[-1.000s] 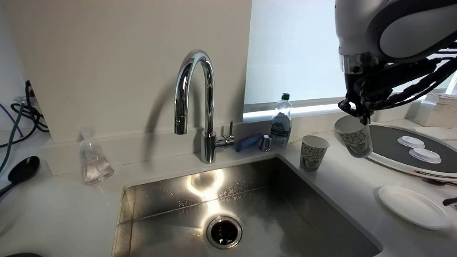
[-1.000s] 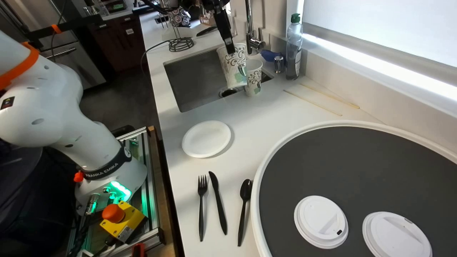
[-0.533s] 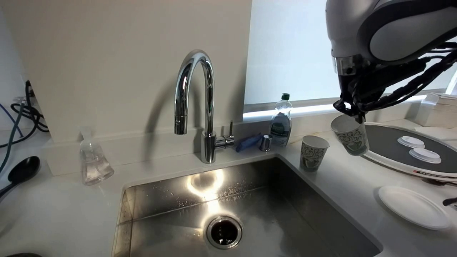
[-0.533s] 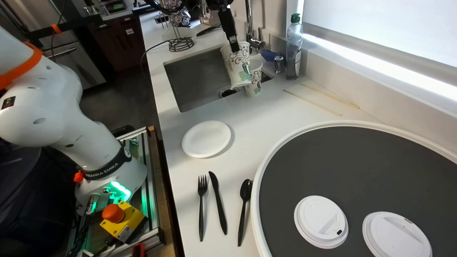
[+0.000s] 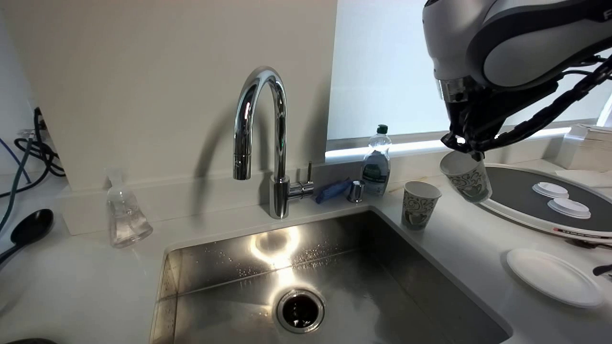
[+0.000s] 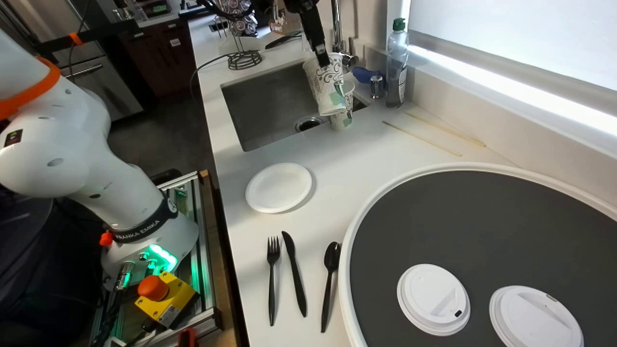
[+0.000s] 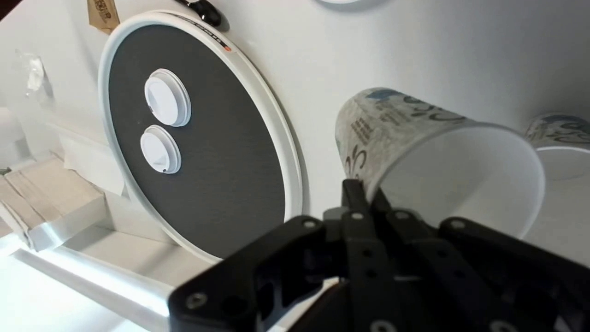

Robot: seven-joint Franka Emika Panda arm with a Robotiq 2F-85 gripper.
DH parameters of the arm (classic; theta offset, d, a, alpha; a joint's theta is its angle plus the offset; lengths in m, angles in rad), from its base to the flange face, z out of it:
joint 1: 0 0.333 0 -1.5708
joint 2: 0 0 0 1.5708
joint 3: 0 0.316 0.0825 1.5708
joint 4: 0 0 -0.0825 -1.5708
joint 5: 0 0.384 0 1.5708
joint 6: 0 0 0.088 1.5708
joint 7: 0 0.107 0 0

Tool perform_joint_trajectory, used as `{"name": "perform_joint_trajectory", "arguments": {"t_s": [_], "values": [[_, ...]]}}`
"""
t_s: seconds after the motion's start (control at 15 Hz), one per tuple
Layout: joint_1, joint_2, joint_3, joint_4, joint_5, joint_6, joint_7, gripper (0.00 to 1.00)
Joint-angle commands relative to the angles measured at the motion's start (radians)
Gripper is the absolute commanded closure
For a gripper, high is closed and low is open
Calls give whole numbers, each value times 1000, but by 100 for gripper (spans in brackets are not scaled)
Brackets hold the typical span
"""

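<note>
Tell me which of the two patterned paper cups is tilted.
The held cup, its rim pinched in the tool, leans in midair. The other cup stands upright on the counter beside the sink.

Held cup (image 6: 327,86): white, dark swirls, patch perhaps green.

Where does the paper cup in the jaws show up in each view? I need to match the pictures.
In an exterior view: held cup, right of center, just right of the standing cup.
In an exterior view: held cup, upper middle, partly hiding the standing cup.
Wrist view: held cup, right of center, open mouth showing.
Shared landmark: gray board, right side in both exterior views, left of center in the wrist view.
</note>
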Motion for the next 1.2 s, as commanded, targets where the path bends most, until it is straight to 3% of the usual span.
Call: {"name": "perform_joint_trajectory", "arguments": {"t_s": [0.0,1.13], "values": [[24,40,-4,40,-37,-41,6,99],[61,109,-14,77,-180,-49,21,99]]}}
